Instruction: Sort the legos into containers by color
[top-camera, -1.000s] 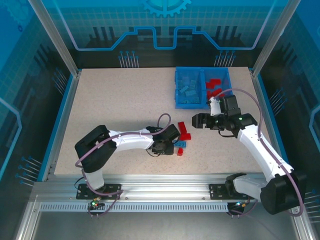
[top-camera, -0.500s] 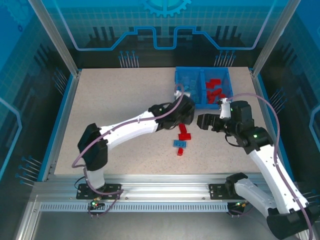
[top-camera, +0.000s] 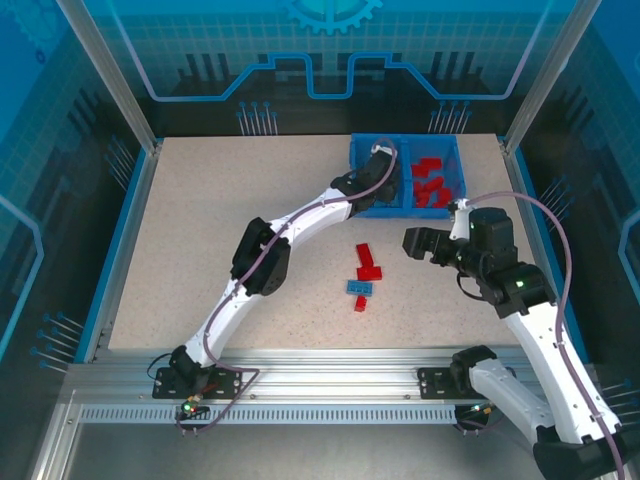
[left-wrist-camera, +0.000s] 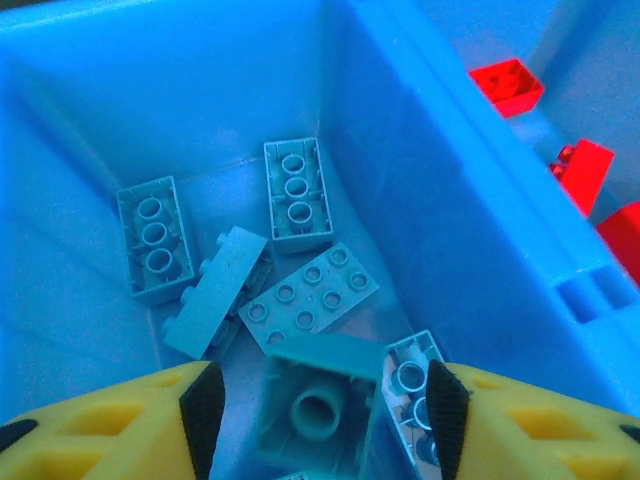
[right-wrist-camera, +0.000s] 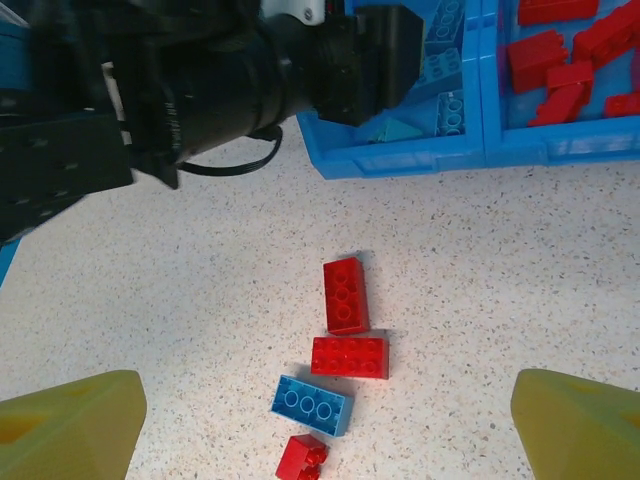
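Observation:
My left gripper (top-camera: 383, 160) hangs over the left compartment of the blue bin (top-camera: 405, 212). Its jaws (left-wrist-camera: 320, 400) stand open, and a blurred light blue brick (left-wrist-camera: 322, 412) lies loose between and below them, clear of both pads. Several light blue legos (left-wrist-camera: 310, 297) lie on that compartment's floor. Red legos (top-camera: 430, 180) fill the right compartment. On the table lie two long red bricks (right-wrist-camera: 346, 294) (right-wrist-camera: 349, 356), a blue brick (right-wrist-camera: 311, 404) and a small red brick (right-wrist-camera: 303, 460). My right gripper (top-camera: 410, 243) hovers open just to their right, holding nothing.
The bin's central divider (left-wrist-camera: 440, 200) rises right of my left fingers. My left arm (top-camera: 300, 215) stretches diagonally across the table's middle. The loose bricks (top-camera: 364, 275) lie in a short column in front of the bin. Blue rails border the table.
My left arm swung from the loose pile up to the bin's left compartment and opened, letting go of a light blue brick. My right gripper drifted slightly right and widened.

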